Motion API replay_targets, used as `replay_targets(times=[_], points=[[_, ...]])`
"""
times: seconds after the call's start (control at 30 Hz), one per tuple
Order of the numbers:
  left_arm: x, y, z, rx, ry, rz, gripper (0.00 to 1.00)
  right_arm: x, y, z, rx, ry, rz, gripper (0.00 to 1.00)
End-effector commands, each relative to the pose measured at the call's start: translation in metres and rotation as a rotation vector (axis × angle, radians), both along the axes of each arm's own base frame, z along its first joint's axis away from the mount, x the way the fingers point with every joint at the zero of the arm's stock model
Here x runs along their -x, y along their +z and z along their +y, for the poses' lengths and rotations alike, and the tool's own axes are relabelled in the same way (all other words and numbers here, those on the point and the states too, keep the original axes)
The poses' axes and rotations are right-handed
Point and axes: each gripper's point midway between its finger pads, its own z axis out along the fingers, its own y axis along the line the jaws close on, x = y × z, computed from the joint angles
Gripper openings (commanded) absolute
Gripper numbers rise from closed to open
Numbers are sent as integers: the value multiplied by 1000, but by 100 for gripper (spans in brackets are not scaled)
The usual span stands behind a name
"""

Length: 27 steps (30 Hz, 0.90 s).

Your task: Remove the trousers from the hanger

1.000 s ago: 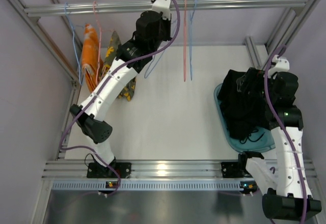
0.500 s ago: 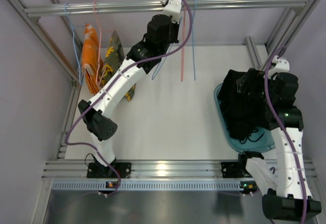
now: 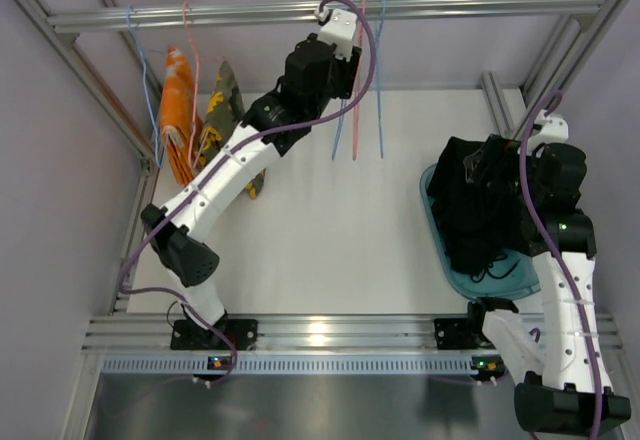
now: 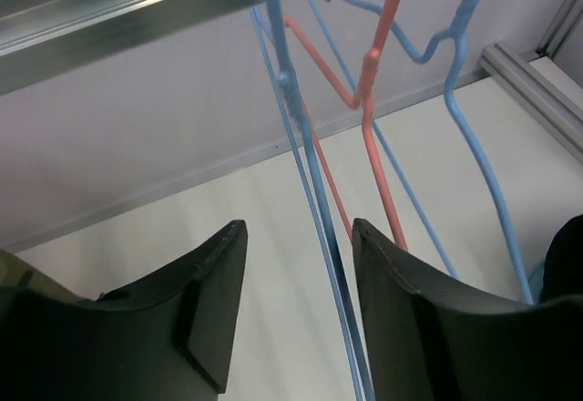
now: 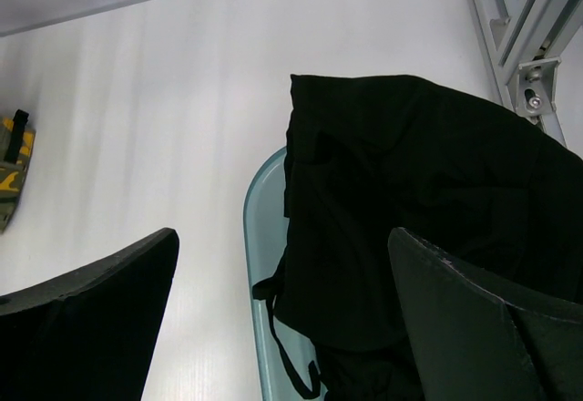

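Camouflage trousers (image 3: pixel 226 105) hang at the left end of the rail (image 3: pixel 480 4), beside an orange garment (image 3: pixel 176 100). Black trousers (image 3: pixel 470 205) lie heaped on a teal tray (image 3: pixel 500 282); in the right wrist view they (image 5: pixel 410 182) cover most of that tray (image 5: pixel 258 237). My left gripper (image 4: pixel 299 223) is up at the rail and open, with a bare blue hanger (image 4: pixel 310 182) running loose between its fingers (image 4: pixel 214 301), close to the right one. The right gripper (image 5: pixel 282 232) hovers wide open over the black trousers, holding nothing.
Three bare hangers hang together mid-rail: blue (image 3: pixel 343 130), pink (image 3: pixel 357 100), blue (image 3: pixel 380 110). More hanger hooks (image 3: pixel 188 35) sit at the rail's left end. Aluminium frame posts (image 3: pixel 585 35) border the white table (image 3: pixel 330 230) on both sides.
The left arm swung right along the rail carrying the blue hanger, then its jaws opened; the hanger now hangs free beside the pink and blue ones. The right arm has not moved.
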Motion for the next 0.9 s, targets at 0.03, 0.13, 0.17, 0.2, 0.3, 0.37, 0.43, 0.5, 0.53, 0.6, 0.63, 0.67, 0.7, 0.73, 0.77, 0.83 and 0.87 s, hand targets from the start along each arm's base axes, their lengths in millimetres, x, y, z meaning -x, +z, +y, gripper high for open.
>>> replay_targets(times=[0.03, 0.13, 0.17, 0.2, 0.3, 0.37, 0.43, 0.5, 0.53, 0.6, 0.63, 0.67, 0.7, 0.73, 0.77, 0.83, 0.87], points=[[47, 69, 39, 79, -10, -121, 59, 0, 21, 4, -9, 21, -49, 99], [68, 77, 58, 100, -8, -132, 66, -1, 21, 6, -15, 29, -50, 99], [72, 68, 60, 93, -15, -116, 68, -2, 21, 7, -22, 28, -54, 99], [77, 68, 63, 95, -22, -117, 69, -2, 21, 7, -23, 30, -54, 99], [98, 78, 81, 115, -29, -140, 72, -4, 22, 9, -27, 42, -54, 99], [103, 85, 105, 143, -3, -148, 72, -4, 21, 11, -32, 55, -52, 100], [96, 84, 139, 213, 74, -116, 72, -4, 22, 15, -34, 77, -60, 99], [103, 83, 162, 254, 100, -99, 72, -4, 18, 16, -30, 88, -55, 99], [103, 84, 183, 268, 147, -110, 72, -5, 16, 16, -29, 92, -50, 99], [118, 82, 201, 319, 163, -106, 71, -7, 14, 17, -23, 100, -42, 99], [118, 81, 224, 332, 226, -109, 70, -7, 14, 17, -21, 103, -40, 99], [120, 75, 232, 342, 241, -98, 69, -9, 14, 17, -23, 103, -38, 99], [133, 83, 243, 366, 256, -125, 69, -9, 14, 17, -22, 106, -40, 99], [135, 83, 258, 370, 297, -133, 69, -10, 14, 18, -26, 111, -38, 99], [139, 80, 264, 370, 311, -134, 69, -11, 15, 19, -29, 115, -40, 99], [145, 76, 279, 367, 359, -129, 72, -12, 15, 21, -36, 128, -37, 100], [145, 72, 283, 365, 378, -117, 73, -12, 17, 22, -39, 133, -40, 99]])
